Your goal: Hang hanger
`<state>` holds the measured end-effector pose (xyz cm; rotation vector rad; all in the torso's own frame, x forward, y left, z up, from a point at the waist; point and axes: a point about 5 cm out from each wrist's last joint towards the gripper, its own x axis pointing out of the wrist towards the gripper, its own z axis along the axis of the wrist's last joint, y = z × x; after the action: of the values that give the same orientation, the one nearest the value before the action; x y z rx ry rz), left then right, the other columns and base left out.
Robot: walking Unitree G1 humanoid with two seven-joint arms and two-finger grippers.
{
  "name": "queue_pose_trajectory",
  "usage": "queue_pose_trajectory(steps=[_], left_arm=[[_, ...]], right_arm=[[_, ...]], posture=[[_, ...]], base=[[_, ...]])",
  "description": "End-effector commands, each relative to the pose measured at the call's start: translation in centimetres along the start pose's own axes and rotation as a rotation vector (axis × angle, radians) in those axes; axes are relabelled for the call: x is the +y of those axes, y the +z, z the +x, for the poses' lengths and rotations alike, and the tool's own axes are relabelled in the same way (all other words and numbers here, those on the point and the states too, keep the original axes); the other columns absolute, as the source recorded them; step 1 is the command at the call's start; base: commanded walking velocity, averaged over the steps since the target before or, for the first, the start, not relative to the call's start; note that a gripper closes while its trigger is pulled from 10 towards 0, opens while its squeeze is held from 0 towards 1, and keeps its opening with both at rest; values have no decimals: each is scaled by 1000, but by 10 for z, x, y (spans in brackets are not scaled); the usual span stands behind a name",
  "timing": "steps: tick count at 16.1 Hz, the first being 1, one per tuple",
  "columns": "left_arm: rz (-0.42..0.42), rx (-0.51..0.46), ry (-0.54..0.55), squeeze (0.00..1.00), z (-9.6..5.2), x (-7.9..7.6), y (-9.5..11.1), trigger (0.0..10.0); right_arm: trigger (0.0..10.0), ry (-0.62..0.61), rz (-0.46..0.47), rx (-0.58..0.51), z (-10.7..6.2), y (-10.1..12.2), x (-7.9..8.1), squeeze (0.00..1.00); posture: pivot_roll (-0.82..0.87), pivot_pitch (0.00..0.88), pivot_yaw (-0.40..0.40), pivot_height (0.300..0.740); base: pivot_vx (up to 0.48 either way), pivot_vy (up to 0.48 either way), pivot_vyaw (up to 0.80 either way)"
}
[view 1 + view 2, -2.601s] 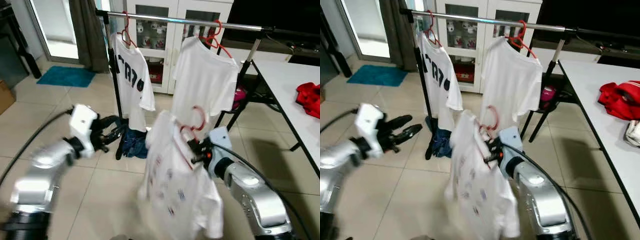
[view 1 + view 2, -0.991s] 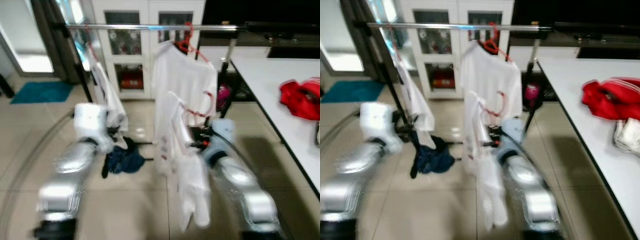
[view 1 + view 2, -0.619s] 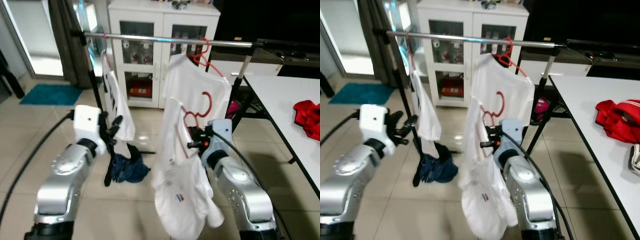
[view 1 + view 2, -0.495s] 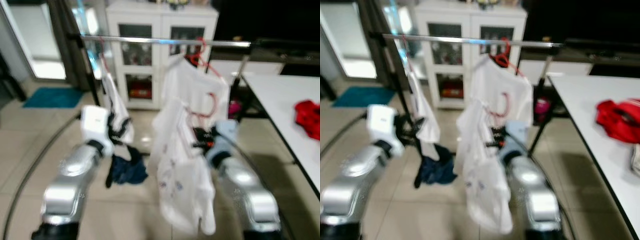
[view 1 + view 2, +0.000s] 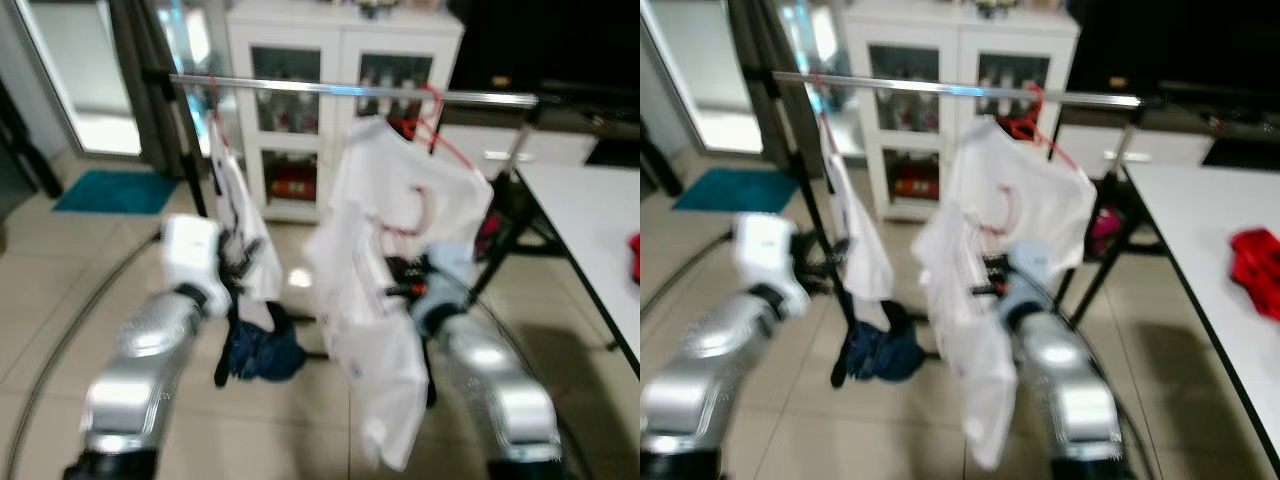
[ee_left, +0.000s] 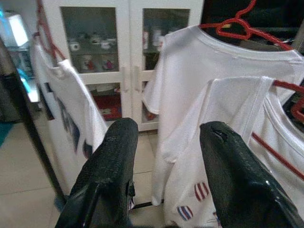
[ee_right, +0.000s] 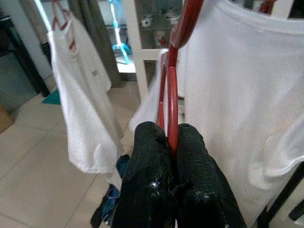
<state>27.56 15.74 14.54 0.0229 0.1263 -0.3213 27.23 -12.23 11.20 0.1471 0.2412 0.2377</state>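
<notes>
The thin red plastic hanger (image 7: 172, 102) with its soft white shirt (image 5: 375, 345) was pinched by the right end effector (image 7: 170, 145) at centre frame; it was judged light, stiff and floppy below. The left end effector (image 6: 166, 142) was spread.

My black fingers (image 7: 190, 156) pinch a red hanger (image 7: 173, 85) carrying a white T-shirt (image 6: 223, 156) with small red-and-blue marks; behind are a white cabinet (image 5: 340, 70) and a teal mat (image 5: 105, 190).

Right gripper (image 7: 172, 142) raised, clamped tight, left gripper (image 6: 164, 137) raised, fingers spread
</notes>
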Motion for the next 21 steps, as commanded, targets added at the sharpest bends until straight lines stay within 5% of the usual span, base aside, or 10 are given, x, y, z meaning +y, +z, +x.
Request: queue_pose_trajectory(steps=[1, 16, 21], left_arm=[[22, -12, 28, 0, -2, 8, 6, 10000], [77, 3, 6, 0, -4, 8, 4, 10000], [123, 5, -26, 0, -3, 5, 5, 10000]], right_arm=[[10000, 42, 10, -42, 2, 9, 10, 0], [10000, 37, -67, -74, 4, 17, 11, 0], [10000, 28, -175, -161, 5, 37, 9, 0]], posture=[[-110, 0, -18, 740], [-105, 0, -24, 740], [-108, 0, -27, 740]], base=[[368, 0, 0], [366, 0, 147], [367, 0, 0]])
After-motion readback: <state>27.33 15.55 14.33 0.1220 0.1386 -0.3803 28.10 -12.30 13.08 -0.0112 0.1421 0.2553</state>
